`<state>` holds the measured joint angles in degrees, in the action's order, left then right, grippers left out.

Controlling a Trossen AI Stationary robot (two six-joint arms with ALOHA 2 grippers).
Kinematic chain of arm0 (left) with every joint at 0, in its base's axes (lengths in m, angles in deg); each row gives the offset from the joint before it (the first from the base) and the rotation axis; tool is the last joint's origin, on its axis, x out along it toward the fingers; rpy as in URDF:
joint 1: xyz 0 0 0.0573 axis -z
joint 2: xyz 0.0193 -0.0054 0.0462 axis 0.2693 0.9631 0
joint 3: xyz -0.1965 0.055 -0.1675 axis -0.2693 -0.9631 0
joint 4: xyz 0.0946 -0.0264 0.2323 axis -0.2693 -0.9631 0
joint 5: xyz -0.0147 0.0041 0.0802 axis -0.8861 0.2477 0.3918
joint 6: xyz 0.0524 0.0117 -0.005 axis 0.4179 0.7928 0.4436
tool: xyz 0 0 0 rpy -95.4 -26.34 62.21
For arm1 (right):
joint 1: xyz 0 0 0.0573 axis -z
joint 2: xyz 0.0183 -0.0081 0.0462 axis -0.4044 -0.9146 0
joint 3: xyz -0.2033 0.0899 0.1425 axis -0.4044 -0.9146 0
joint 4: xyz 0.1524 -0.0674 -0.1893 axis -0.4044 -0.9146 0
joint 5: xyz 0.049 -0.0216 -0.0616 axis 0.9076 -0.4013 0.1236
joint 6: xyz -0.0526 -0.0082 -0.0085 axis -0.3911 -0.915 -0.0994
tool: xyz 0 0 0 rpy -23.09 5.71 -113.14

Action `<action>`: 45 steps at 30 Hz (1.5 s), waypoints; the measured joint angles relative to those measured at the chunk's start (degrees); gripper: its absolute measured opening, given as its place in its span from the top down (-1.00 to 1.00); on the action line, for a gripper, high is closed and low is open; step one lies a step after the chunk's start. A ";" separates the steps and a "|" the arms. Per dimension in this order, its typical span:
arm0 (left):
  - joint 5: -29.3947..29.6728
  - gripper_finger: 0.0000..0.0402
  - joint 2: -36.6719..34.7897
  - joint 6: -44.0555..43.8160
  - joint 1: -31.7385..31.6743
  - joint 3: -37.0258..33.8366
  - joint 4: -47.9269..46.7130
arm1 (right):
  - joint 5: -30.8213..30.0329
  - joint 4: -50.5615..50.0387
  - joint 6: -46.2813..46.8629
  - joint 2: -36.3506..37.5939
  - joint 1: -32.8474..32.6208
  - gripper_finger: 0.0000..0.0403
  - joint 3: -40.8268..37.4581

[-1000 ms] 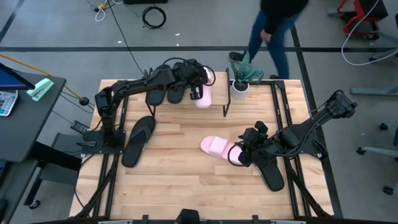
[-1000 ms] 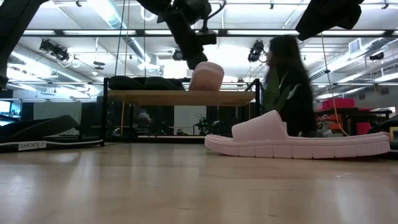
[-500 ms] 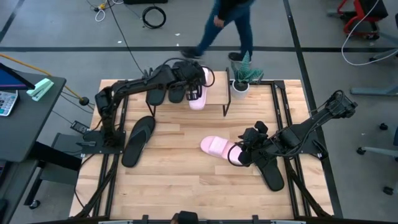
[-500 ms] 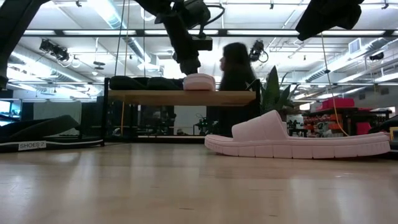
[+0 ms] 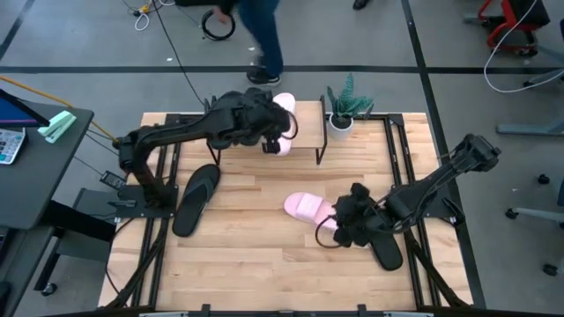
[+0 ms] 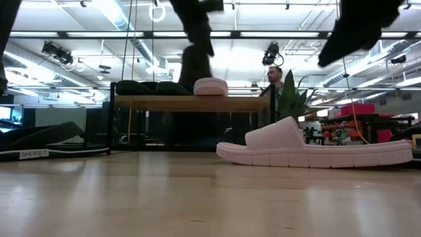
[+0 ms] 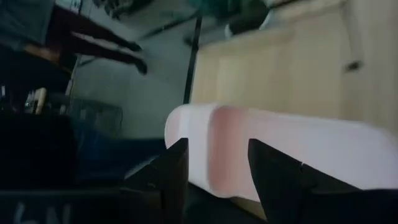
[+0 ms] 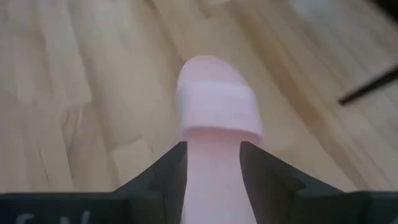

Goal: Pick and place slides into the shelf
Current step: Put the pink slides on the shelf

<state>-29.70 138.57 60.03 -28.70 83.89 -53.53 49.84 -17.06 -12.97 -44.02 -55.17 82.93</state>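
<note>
Left gripper (image 5: 275, 143), fingers spread, hovers over the pale pink broad-strapped slide (image 5: 284, 121) lying on the low wooden-topped, black-legged shelf (image 6: 191, 103), beside two black slides (image 6: 152, 87). Right gripper (image 5: 339, 231), fingers spread, hovers well above the heel of a second pale pink slide (image 5: 306, 208) flat on the slatted wooden tabletop (image 5: 256, 238). A thin black slide (image 5: 196, 198) lies near the table's left edge; another black slide (image 5: 388, 249) lies under the right arm. A small potted plant (image 5: 342, 106) stands to the right of the shelf.
</note>
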 joint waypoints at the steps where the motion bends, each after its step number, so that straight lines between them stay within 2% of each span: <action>1: -0.03 0.16 -1.15 -1.51 0.97 0.00 -0.77 | 0.02 3.16 -2.21 -0.89 0.01 0.24 -1.44; 5: -0.11 0.19 -5.73 -9.30 4.65 0.02 -6.63 | 0.20 12.66 -12.14 -4.44 0.22 0.24 -5.50; 11: -0.41 0.26 -11.84 -26.34 7.62 0.02 -18.91 | -1.06 13.35 -28.96 -8.43 2.39 0.24 -6.51; 17: -0.52 0.32 -14.63 -37.11 9.90 0.02 -29.43 | -4.53 13.59 -39.72 -12.30 5.98 0.24 -6.51; 28: 3.65 0.29 -14.73 -39.02 14.46 0.02 -30.56 | -4.62 17.18 -44.28 -17.41 11.60 0.24 -6.51; 31: 5.16 0.27 -16.64 -41.00 14.89 0.00 -34.30 | -4.63 18.03 -43.75 -17.51 12.53 0.26 -6.51; 37: 5.84 0.29 -24.35 -48.28 15.43 0.00 -43.09 | -4.35 19.72 -43.45 -17.25 12.95 0.41 -6.51; 40: 7.68 0.32 -29.68 -49.09 17.03 -0.86 -44.04 | -3.59 20.47 -43.38 -17.25 12.95 0.51 -6.50; 42: 7.93 0.34 -34.12 -48.43 17.97 -4.09 -42.82 | -3.30 20.71 -43.15 -17.23 12.95 0.60 -6.49; 45: 7.93 0.37 -42.35 -47.62 19.21 -13.11 -35.87 | -3.50 20.78 -41.91 -17.19 12.88 0.80 -6.49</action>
<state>-21.77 96.21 12.41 -9.50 70.79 -89.40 46.34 3.72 -54.88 -61.20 -42.29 76.44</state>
